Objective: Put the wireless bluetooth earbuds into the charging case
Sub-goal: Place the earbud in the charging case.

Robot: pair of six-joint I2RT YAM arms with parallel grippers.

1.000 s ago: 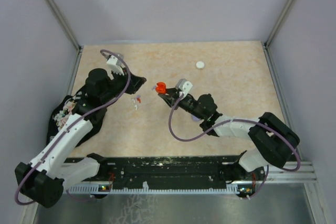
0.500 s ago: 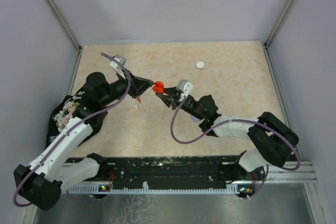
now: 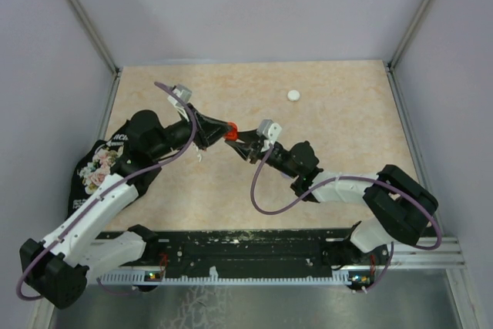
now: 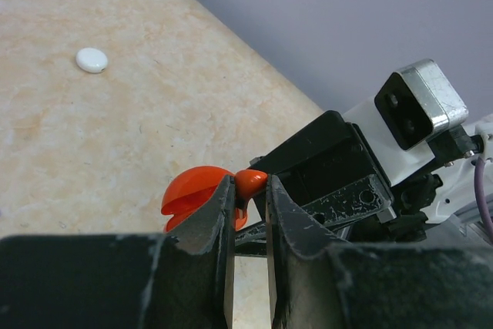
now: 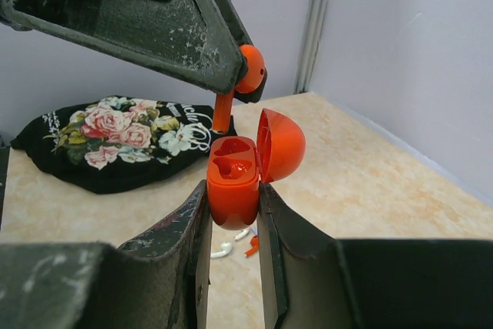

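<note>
Above glossy hinged case point(image 5: 233, 182), round-headed orange earbud point(image 5: 250, 69)

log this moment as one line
left claw: shut on earbud | right claw: shut on open case | earbud: stem down, just over case, not seated

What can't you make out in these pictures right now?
- Top external: the red earbud and open red case merge into one tiny red spot.
- Left wrist: the case's sockets, hidden behind the left gripper.
- Right wrist: loose earbuds below, mostly hidden by the case and right gripper; their count is unclear.
</note>
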